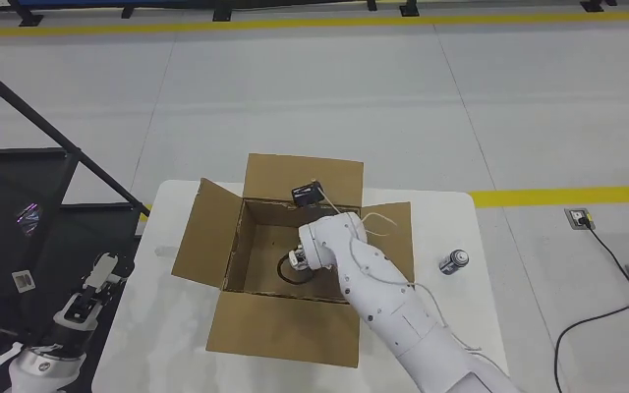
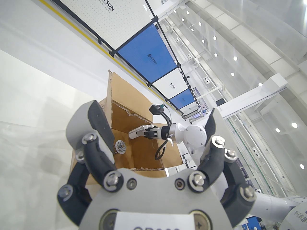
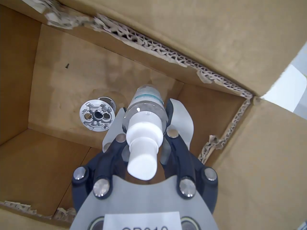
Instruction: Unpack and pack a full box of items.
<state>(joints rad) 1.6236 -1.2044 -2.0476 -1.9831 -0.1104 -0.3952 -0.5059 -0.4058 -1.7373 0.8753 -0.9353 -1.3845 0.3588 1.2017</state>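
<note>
White counter (image 1: pixel 157 324) in front of me, open cardboard box (image 1: pixel 285 329) at its middle with all four flaps spread outward, small dark can (image 1: pixel 453 261) on the bare top right of the box, near its right flap, not touching

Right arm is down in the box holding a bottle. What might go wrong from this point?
1. The right gripper pinches the bottle on its rounded shoulder near the cap, so it might slip or swing when moved.
2. The metal spool lies on the box floor close beside the bottle; a finger could knock it.
3. The walls of the box, with their torn edges, stand close around the wrist, which might snag.
</note>
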